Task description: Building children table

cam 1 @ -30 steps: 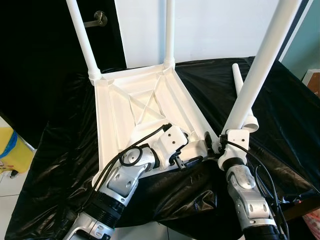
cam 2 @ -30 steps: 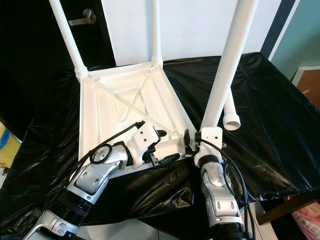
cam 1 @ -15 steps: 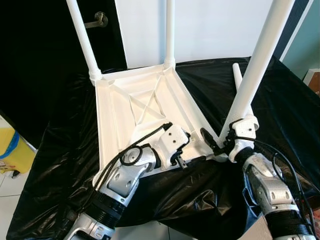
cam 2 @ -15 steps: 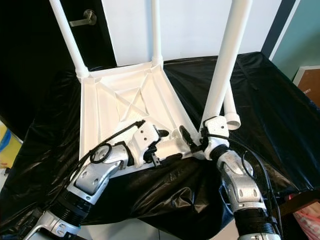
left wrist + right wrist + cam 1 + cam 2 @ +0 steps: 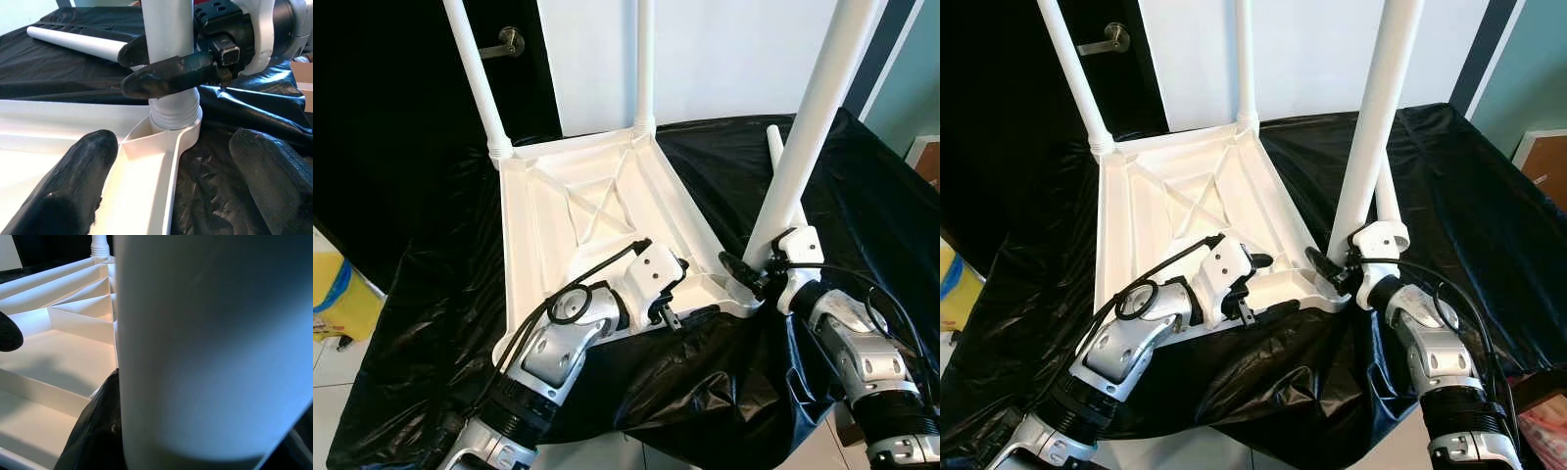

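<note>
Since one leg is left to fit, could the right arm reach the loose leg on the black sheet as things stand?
Probably not yet: the right pincer is clamped on the upright leg at its socket. The loose leg lies just behind it, unobstructed, once freed.

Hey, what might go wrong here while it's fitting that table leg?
The right gripper grips the third leg low by the corner socket; the long leg could tilt and cross-thread. The tabletop lies on slippery black sheet, so twisting may slide it. The loose leg might roll off.
</note>
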Tool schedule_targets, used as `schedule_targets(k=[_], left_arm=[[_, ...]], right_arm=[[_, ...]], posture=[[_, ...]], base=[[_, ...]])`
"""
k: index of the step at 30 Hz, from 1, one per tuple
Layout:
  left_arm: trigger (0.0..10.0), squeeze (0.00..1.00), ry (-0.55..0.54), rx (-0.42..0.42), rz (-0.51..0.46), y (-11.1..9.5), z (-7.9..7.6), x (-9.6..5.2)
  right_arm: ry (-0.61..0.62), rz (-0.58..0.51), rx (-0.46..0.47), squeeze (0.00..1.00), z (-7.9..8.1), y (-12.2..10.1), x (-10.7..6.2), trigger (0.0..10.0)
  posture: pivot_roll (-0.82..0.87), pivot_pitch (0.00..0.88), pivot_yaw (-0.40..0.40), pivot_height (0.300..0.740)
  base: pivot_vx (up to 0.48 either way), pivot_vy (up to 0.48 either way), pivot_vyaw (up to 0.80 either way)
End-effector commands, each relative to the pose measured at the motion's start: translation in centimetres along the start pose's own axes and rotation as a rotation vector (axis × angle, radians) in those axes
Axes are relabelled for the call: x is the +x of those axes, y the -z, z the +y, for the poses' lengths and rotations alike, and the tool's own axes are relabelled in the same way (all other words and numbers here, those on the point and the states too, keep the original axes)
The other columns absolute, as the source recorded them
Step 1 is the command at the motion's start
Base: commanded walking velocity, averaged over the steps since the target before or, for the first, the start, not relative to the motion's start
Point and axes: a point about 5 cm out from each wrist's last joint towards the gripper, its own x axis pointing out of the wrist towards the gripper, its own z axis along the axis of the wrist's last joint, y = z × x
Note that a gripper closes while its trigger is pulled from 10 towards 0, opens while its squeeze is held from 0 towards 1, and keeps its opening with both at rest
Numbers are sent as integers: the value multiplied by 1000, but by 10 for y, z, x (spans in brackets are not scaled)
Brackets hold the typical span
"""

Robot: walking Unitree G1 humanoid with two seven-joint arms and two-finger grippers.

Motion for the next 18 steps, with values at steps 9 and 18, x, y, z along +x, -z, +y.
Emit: schedule_targets(k=[9,18], left_arm=[[10000,0,6,6,37,5,1,-2],[10000,0,-40,9,77,12,8,-5]], right_arm=[[133,85,24,0,1,18,-4,10000],[361,88,67,0,12,21,-3,10000]], posture=[[-149,0,27,740],[-153,0,34,740]], base=[[0,0,0],[0,0,0]])
